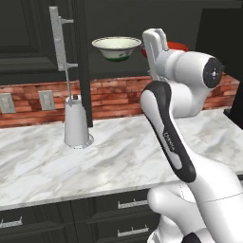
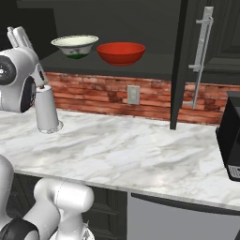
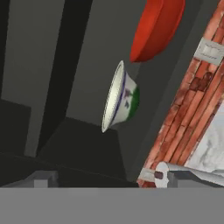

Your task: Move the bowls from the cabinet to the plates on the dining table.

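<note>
Up in the open black wall cabinet (image 2: 117, 18), above the marble counter (image 2: 140, 154), both bowls sit side by side on the shelf. The gripper (image 1: 154, 40), jaws spread wide and empty, points at them from the front, the cream-and-green bowl (image 3: 120, 98) nearer than the red bowl (image 3: 155, 28), likely first to grasp.

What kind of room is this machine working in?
Most likely a home kitchen: a marble counter backed by a brick wall, black drawers below, and two bowls in an open black cabinet above.
</note>
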Available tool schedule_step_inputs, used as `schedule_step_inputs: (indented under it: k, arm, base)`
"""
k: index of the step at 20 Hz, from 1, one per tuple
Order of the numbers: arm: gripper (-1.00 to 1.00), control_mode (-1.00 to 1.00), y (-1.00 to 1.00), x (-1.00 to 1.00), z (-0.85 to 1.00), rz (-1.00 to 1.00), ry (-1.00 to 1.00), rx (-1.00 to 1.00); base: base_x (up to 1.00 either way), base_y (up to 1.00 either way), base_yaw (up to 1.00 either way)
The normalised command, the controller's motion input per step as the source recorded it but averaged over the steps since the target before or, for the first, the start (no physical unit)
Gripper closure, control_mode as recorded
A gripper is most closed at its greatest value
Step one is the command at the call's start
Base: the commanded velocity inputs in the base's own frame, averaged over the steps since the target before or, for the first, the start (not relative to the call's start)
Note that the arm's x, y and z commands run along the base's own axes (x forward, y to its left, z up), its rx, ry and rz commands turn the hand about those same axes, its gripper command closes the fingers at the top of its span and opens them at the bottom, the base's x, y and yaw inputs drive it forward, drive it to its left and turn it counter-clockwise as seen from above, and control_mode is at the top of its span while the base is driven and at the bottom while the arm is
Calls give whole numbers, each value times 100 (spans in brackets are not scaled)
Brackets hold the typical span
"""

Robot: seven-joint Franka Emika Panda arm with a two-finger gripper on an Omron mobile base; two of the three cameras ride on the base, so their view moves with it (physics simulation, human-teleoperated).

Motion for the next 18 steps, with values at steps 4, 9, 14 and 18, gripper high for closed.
schedule_step_inputs:
  k: [4,9,14,18]
  arm:
    - [-100,-100,-25,15,0,-6,8,12]
    - [-100,-100,-31,26,-2,-3,5,10]
    - [-100,-100,-29,32,-7,0,5,9]
    - [-100,-100,-24,33,-6,0,3,8]
  base:
    - [0,0,0]
    - [0,0,0]
    - [0,0,0]
    - [0,0,0]
